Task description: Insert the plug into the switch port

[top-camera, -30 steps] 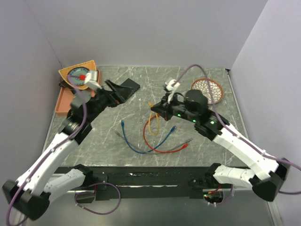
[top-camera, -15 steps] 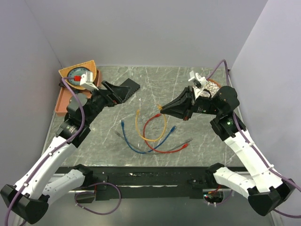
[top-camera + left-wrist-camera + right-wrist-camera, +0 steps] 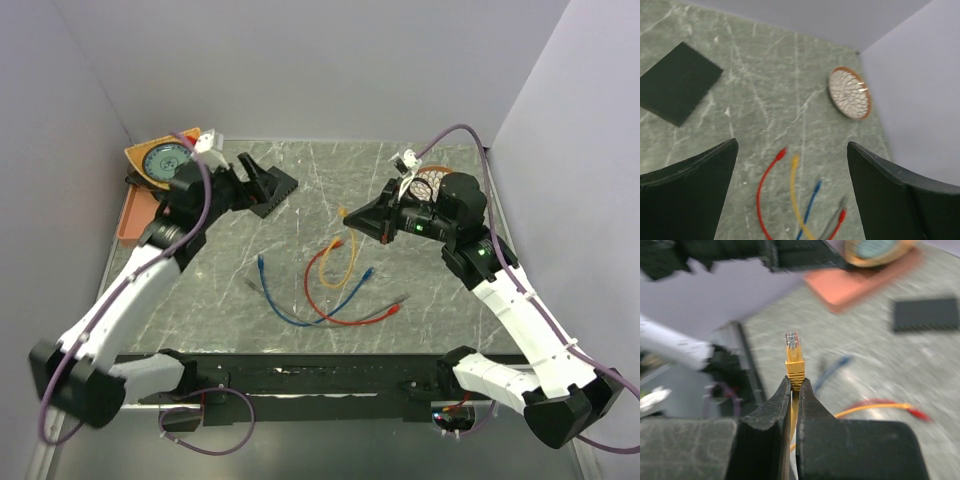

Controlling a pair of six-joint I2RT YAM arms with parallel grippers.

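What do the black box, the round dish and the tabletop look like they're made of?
Black box: probably plastic or painted metal, matte, no glare. Round dish: looks woven, pale lattice inside an orange-brown rim. Tabletop: grey-green stone look with pale veins, perhaps printed laminate.

No text, label or number can be read in any view.
The round teal dial (image 3: 163, 160) at the far end of the orange tray (image 3: 130, 218) has markings too small to read; the flat black box (image 3: 680, 82) near that tray shows a plain top.
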